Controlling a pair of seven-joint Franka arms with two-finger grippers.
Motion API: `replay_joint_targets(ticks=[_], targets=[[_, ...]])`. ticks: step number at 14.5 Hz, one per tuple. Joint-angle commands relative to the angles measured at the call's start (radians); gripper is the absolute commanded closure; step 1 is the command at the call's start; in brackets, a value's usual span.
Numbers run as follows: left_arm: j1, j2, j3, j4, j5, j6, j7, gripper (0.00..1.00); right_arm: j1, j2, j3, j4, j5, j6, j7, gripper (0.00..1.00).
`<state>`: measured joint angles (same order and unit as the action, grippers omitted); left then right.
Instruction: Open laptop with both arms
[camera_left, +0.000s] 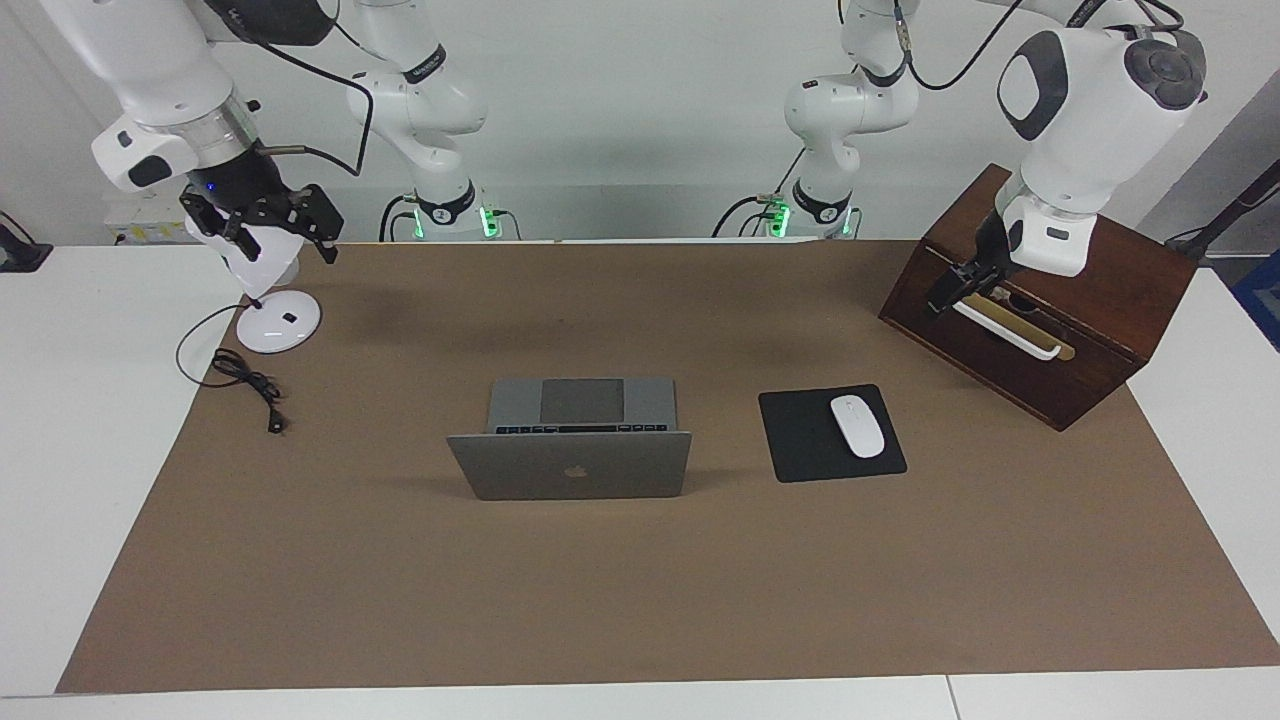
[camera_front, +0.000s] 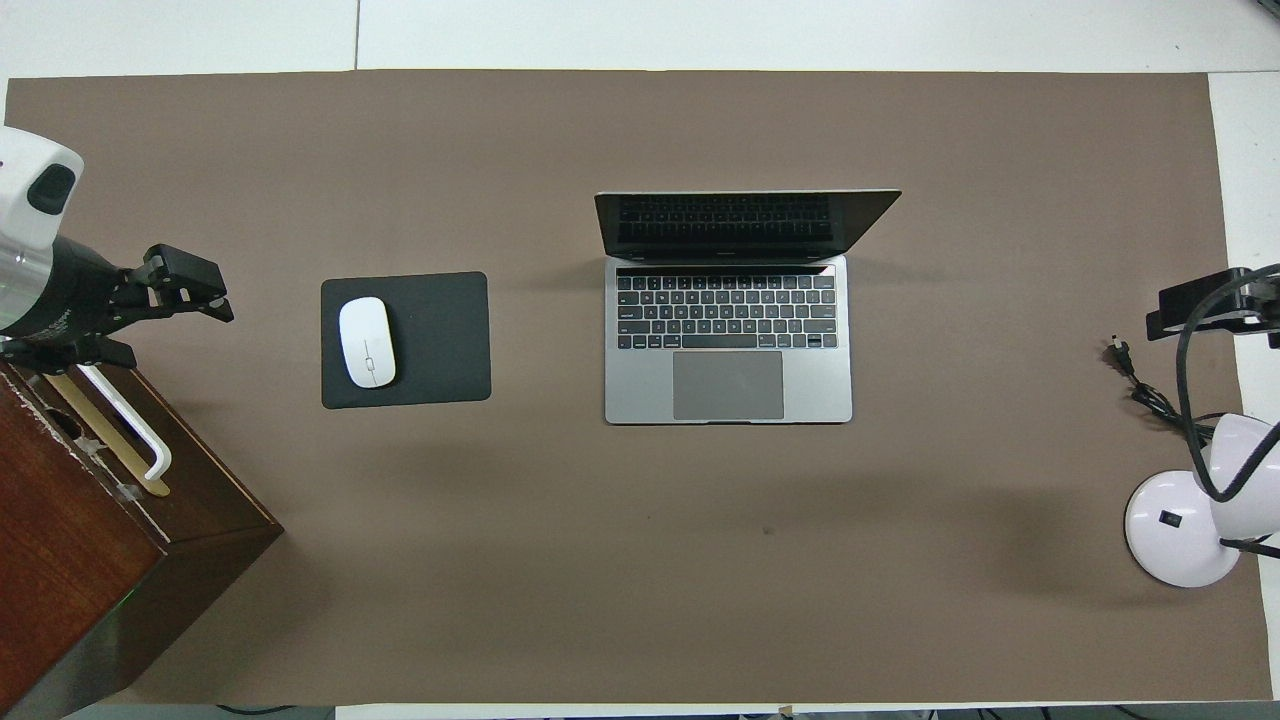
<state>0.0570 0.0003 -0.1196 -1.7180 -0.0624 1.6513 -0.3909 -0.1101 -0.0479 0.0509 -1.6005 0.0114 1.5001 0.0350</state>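
The laptop (camera_left: 569, 450) sits open mid-table on the brown mat (camera_left: 640, 600), lid up w/ a dark apple logo showing toward the facing cam, keyboard and grey trackpad toward the robots; no other writing on it can be read. It's well apart from both sets of jaws, roughly between them. The left gripper (camera_left: 948, 295) hangs at the left arm's end of the table, over the sloped front of the dark wooden box (camera_left: 1090, 340), just by the end of its white handle (camera_left: 1010, 333); the jaws stand spread and hold nothing. Between those jaws and the laptop lies a black mousepad (camera_left: 800, 440) w/ a white mouse (camera_left: 858, 426) on it. The right gripper (camera_left: 268, 228) is up in the air at the right arm's end, over the white desk lamp (camera_left: 275, 320) whose black cable (camera_left: 245, 380) trails on the mat; its jaws are wide apart, and nothing is in them. Lettering on the arms is too small to read.
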Motion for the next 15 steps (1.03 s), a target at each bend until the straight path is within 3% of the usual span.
replay_joint_targets(ticks=[1, 5, 8, 15], targets=[[-0.009, -0.019, 0.005, 0.044, 0.018, -0.031, 0.063, 0.0, -0.02, -0.024, 0.014, -0.025, -0.025, -0.006, -0.03, 0.0], [-0.08, -0.01, 0.064, 0.121, 0.044, -0.077, 0.087, 0.0, -0.022, -0.024, 0.015, -0.024, -0.025, -0.003, -0.03, 0.0], [-0.111, -0.026, 0.106, 0.057, 0.038, -0.062, 0.135, 0.0, -0.026, -0.024, 0.02, -0.024, -0.025, 0.002, -0.029, 0.0], [-0.105, -0.039, 0.089, 0.052, 0.038, -0.079, 0.138, 0.0, -0.028, -0.024, 0.02, -0.024, -0.022, 0.006, -0.03, 0.0]])
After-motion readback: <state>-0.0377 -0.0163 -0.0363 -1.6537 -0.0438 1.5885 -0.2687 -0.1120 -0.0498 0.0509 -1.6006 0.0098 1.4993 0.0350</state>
